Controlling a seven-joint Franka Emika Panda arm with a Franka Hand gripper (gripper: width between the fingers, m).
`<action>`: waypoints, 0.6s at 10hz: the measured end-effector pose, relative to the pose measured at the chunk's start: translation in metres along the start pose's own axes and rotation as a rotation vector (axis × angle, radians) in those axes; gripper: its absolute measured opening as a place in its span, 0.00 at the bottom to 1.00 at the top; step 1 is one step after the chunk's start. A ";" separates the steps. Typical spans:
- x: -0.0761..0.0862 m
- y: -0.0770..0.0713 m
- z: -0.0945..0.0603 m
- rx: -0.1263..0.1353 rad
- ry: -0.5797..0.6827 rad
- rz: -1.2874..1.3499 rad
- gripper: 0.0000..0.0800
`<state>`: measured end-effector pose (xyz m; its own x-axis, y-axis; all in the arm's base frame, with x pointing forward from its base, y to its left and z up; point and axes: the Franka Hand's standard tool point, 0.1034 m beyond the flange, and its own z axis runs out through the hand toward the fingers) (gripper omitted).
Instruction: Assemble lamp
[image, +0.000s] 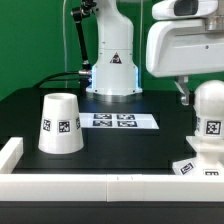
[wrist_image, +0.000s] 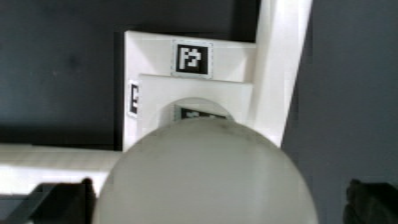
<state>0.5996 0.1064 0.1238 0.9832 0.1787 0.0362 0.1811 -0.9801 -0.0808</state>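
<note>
The ball-shaped bulb (image: 208, 118) stands upright on the flat square base (image: 194, 168) at the exterior view's right, by the front rail. In the wrist view the bulb (wrist_image: 199, 160) fills the near middle, with the base (wrist_image: 178, 75) and its tag beyond it. My gripper (image: 193, 95) hangs at the bulb's top. Its fingers (wrist_image: 63, 200) sit wide apart at either side of the bulb (wrist_image: 217, 203), with a thin dark gap to each, so it is open. The truncated-cone shade (image: 60, 125) stands wide end down at the left, far from the gripper.
The marker board (image: 118, 121) lies mid-table in front of the robot's pedestal (image: 112, 75). A low white rail (image: 90, 185) runs along the front and left edges; it also shows in the wrist view (wrist_image: 285, 60) beside the base.
</note>
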 end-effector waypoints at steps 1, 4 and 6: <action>0.000 0.000 0.000 -0.002 0.000 -0.049 0.87; 0.004 0.000 -0.002 -0.050 -0.001 -0.480 0.87; 0.005 0.004 0.000 -0.062 -0.014 -0.718 0.87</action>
<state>0.6051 0.1037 0.1240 0.6218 0.7817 0.0469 0.7821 -0.6230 0.0147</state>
